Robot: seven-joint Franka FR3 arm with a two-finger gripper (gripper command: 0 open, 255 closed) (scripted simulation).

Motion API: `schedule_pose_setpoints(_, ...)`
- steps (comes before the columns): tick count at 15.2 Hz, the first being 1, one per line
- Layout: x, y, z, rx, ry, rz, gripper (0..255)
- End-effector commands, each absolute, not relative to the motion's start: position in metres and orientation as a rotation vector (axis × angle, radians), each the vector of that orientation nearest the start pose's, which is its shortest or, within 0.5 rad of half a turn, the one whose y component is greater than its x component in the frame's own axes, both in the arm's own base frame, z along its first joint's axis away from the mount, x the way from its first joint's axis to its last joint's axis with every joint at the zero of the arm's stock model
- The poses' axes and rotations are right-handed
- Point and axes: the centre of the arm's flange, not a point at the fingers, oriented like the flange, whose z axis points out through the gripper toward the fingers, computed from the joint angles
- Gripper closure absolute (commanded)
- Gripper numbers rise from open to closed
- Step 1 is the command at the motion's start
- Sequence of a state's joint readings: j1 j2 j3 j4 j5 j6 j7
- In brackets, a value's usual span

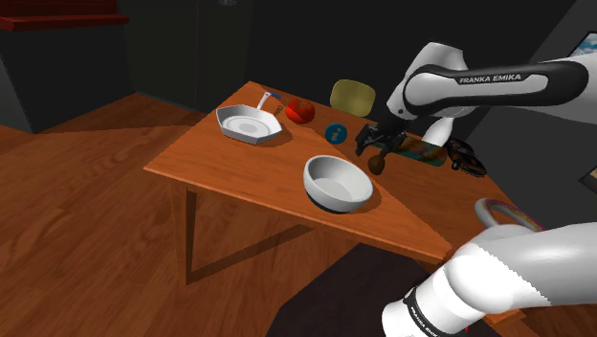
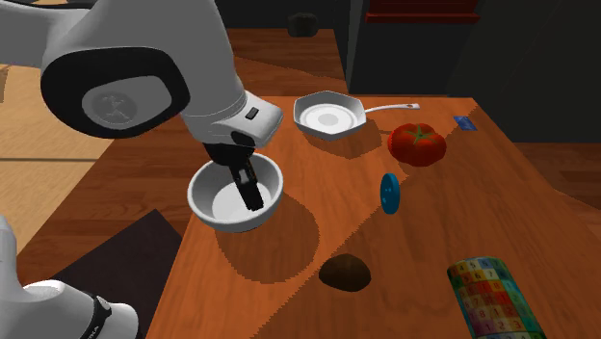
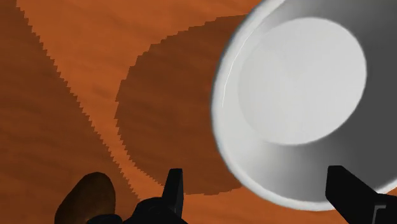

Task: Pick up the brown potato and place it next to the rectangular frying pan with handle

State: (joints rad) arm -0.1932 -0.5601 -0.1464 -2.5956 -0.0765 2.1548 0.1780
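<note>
One wooden counter (image 1: 239,168) carries all. "FRANKA EMIKA" marks the white arm (image 1: 497,81). By a white bowl (image 2: 217,197), well apart from the white frying pan (image 2: 328,116), the hand (image 3: 253,170) hangs spread and empty. Nearby on the counter lies the brown potato (image 2: 344,273), its long axis across the second exterior view.

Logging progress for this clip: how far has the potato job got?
Nothing done yet: the brown potato lies on the table, apart from the white frying pan. In hand: the gripper, jaws open and empty, hangs by the white bowl, the potato outside them. Left: grasp, carry, set down beside the pan.
</note>
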Motion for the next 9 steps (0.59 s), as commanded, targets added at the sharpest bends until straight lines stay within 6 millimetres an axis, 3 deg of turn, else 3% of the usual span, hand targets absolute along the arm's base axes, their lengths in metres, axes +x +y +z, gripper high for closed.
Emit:
schedule_pose_setpoints(1,0.363,-0.150,0.437,-3.053,0.789,-0.213,0)
schedule_pose_setpoints(9,0.373,-0.226,0.388,-3.046,1.077,-0.317,0)
